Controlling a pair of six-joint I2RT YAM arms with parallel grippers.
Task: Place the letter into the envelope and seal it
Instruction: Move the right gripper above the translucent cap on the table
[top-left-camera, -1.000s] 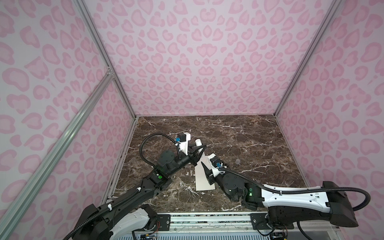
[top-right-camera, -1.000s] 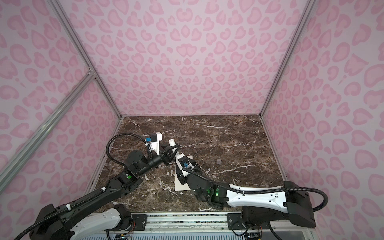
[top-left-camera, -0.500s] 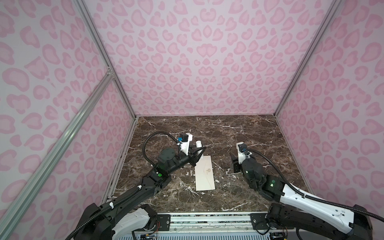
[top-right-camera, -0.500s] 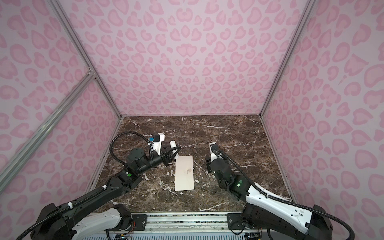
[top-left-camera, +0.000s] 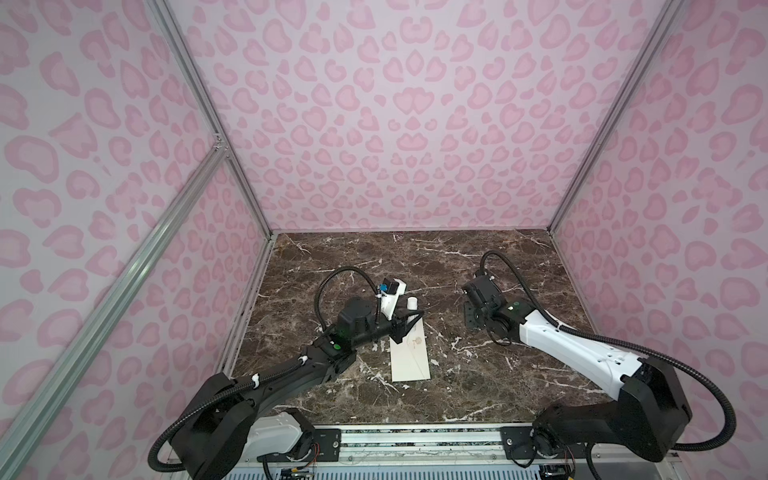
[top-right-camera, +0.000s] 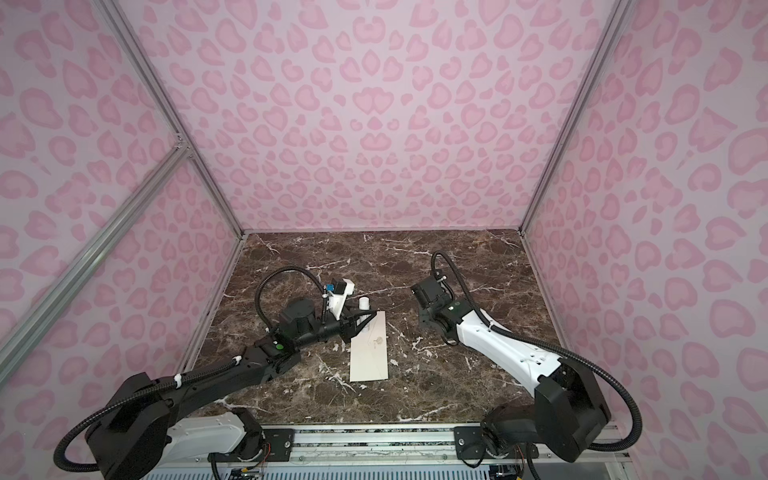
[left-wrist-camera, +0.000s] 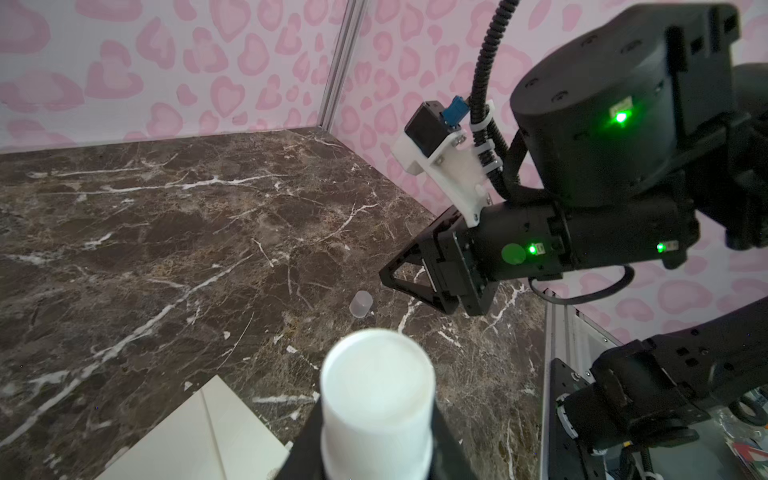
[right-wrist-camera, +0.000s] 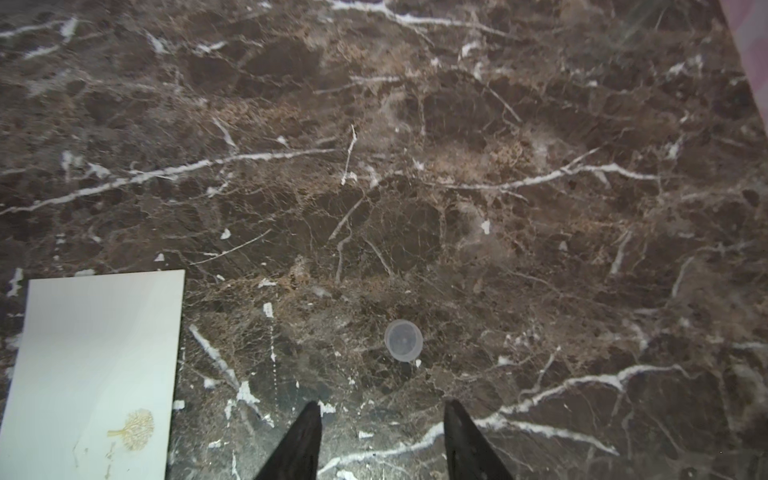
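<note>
Off to the right, clear of the envelope (top-left-camera: 410, 357) lying mid-table, my right gripper (right-wrist-camera: 381, 405) has withdrawn, fingers spread above a clear cap (right-wrist-camera: 403, 340); my left gripper (top-left-camera: 405, 326) pinches the white stick (left-wrist-camera: 376, 399). I see no letter, likely inside; sealing remains.

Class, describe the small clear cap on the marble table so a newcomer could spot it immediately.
Start at the dark marble table, then find the long cream envelope lying flat on it. Beside the envelope, apart from it, the cap sits on bare marble ahead of the open fingers of the right gripper. It alone is tiny, round and see-through.
</note>
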